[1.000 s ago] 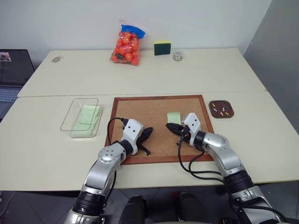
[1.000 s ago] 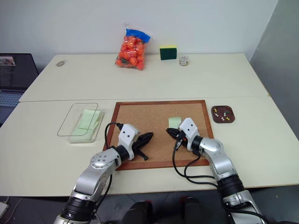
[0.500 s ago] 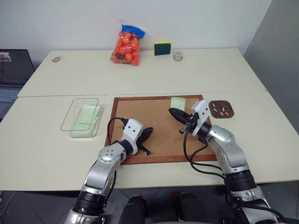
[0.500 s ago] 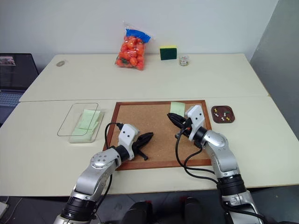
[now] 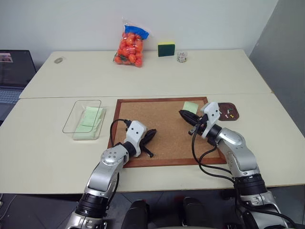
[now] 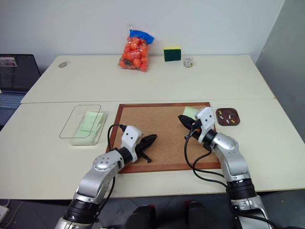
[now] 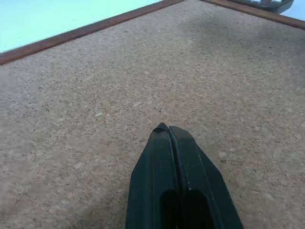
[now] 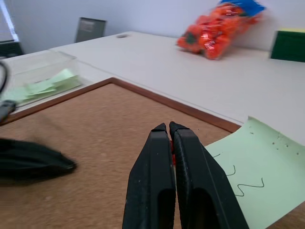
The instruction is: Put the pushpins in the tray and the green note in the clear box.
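The right gripper (image 8: 168, 128), jaws closed on what looks like 1 red pushpin (image 8: 172, 157), carries the green note (image 5: 190, 106) along; left gripper (image 7: 167, 129) jaws closed, empty. The pin could slip short of the tray (image 5: 232, 106).

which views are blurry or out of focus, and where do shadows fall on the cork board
Right wrist view: the left gripper is a dark smear, the orange bag soft, the green note sharp. Left wrist view: the cork board softens toward its frame. Left eye view: soft, short shadows lie under both grippers.
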Motion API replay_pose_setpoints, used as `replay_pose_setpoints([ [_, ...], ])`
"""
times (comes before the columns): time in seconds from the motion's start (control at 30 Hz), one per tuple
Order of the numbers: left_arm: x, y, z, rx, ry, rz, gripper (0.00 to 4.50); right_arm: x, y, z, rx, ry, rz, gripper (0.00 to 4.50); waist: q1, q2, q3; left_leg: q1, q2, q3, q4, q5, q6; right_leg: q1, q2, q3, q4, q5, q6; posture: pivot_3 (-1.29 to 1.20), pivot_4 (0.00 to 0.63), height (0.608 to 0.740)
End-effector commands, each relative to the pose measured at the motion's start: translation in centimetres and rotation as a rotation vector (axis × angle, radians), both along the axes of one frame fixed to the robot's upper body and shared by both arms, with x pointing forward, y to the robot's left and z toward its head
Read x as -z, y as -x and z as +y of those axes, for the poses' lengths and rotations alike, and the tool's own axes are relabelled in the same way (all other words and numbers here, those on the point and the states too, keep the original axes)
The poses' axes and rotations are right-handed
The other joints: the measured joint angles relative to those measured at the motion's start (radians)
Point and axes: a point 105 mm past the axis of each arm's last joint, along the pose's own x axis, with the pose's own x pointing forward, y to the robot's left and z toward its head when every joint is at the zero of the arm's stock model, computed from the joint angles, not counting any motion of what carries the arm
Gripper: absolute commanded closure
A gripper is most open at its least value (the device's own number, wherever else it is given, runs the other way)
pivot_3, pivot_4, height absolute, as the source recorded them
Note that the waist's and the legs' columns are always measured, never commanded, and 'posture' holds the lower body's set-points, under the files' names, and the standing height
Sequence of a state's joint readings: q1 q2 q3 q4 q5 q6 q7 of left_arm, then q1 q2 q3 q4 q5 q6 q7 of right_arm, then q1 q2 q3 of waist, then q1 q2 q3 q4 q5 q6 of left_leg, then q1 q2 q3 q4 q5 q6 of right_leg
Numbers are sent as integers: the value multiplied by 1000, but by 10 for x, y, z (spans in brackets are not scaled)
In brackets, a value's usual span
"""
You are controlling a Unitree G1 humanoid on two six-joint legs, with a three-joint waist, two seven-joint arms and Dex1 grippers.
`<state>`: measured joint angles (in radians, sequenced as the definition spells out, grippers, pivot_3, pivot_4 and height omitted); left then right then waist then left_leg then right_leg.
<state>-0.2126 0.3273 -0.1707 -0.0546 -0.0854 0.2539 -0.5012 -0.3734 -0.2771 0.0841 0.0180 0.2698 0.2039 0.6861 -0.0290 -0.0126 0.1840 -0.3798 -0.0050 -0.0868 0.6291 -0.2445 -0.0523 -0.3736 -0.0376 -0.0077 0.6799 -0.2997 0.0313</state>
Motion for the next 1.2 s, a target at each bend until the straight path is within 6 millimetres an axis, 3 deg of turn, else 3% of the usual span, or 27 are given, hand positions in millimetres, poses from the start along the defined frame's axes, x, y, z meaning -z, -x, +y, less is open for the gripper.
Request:
replay_pose_setpoints([
  [0.03, -16, -5, 1, 82, -180, -197, 4066, -16, 10, 6, -106, -15, -12, 4500, 0, -1, 0, 0, 0, 0, 0, 0, 0, 0, 0, 0, 0, 0, 0, 0, 150, 740],
  [0.4, -45, -7, -17, 320, -540, -684, 1998, -19, 25, 18, -289, 29, 30, 4500, 2, -2, 1, -6, -1, 1, 0, 0, 0, -5, -1, 0, -1, 3, -5, 0, 150, 740],
  [0.77, -62, -5, -29, 400, -561, -881, 1998, -19, 39, 29, -380, 22, 79, 4500, 2, -2, 2, -7, -1, 1, 0, 0, 0, -6, -1, 0, -1, 3, -5, 0, 150, 740],
  [1.2, -53, 4, -36, 510, -585, -903, 1998, -19, 43, 32, -405, 15, 99, 4500, 1, -2, 2, -7, -1, 1, 0, 0, 0, -6, -1, -1, 0, 3, -5, 0, 150, 740],
])
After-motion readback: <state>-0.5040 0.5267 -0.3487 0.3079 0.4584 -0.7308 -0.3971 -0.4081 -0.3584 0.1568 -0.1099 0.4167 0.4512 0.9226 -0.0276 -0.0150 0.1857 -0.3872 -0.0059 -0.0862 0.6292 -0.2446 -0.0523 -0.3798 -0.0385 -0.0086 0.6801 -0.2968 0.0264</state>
